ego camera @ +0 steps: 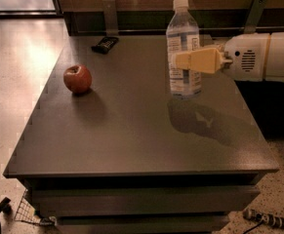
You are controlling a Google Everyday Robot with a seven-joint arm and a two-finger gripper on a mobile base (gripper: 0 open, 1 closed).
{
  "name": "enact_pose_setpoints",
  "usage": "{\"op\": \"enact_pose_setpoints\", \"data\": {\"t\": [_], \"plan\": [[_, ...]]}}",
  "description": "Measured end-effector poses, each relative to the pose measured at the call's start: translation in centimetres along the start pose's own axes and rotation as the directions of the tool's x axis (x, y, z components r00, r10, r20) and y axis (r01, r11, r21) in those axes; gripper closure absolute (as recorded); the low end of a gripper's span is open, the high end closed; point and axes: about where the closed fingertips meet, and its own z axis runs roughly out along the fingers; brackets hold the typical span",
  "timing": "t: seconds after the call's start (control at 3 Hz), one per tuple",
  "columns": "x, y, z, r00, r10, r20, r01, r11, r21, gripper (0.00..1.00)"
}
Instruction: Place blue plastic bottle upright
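blue plastic bottle [183,32]: upright, white cap on top, gripped at its label by the pincer; base at or just above the worktop [131,135], cannot tell which.
pincer [181,61]: yellow, clamped on the bottle's middle, reaching in sideways.
red apple [77,78]: on worktop, well beyond the fingertips.
dark flat object [105,44]: far edge, well apart.

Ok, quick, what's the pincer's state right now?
Pincer: closed on the upright bottle, gripping its middle, over the right half of the table.
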Motion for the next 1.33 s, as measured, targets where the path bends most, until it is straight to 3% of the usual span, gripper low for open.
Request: {"op": "enact_pose_setpoints", "data": {"t": [0.33,0.67,1.0,1.33], "plan": [[1.9,0.2,-0.3,0.983,-0.167,0.082,0.169,0.9853,-0.026,1.0],[3.9,0.4,0.7,0.94,-0.305,0.155,0.316,0.9471,-0.054,1.0],[5.2,1.0,1.4,0.905,-0.378,0.196,0.398,0.915,-0.069,1.0],[6.3,1.5,1.6,0.89,-0.399,0.221,0.423,0.9028,-0.076,1.0]]}}
